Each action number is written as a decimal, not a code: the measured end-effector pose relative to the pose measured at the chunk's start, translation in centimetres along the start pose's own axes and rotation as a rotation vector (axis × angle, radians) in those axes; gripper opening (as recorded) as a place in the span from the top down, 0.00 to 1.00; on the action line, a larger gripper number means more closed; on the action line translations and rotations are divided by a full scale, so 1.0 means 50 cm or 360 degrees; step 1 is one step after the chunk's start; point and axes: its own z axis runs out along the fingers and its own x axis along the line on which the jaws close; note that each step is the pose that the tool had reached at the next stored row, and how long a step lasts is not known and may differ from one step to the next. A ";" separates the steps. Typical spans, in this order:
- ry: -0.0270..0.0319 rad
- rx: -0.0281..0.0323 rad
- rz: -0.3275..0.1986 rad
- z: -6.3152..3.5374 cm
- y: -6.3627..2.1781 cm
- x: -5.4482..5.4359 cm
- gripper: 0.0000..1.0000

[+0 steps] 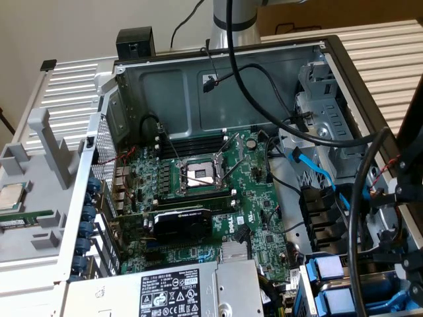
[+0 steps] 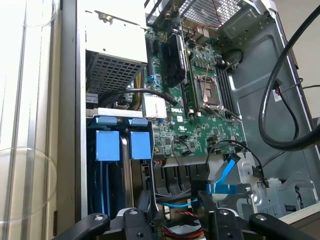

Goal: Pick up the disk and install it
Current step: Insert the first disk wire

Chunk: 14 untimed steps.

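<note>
Tool (image 2: 175, 207) fingers stand apart and hold nothing. In the exterior view you see the blue-framed disk (image 1: 330, 269) at five o'clock in the case (image 1: 198, 92), on edge, near the tool.

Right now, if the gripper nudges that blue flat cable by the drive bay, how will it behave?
The blue flat cable is probably floppy: it hangs in a loose curve. Likely light, being a thin ribbon. It should bend aside rather than resist.
</note>
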 end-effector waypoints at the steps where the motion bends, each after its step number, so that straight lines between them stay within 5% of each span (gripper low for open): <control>1: 0.00003 0.00005 0.0000 0.000 0.000 0.000 0.50; 14: 0.00058 0.00240 -0.0012 -0.007 0.001 -0.003 0.50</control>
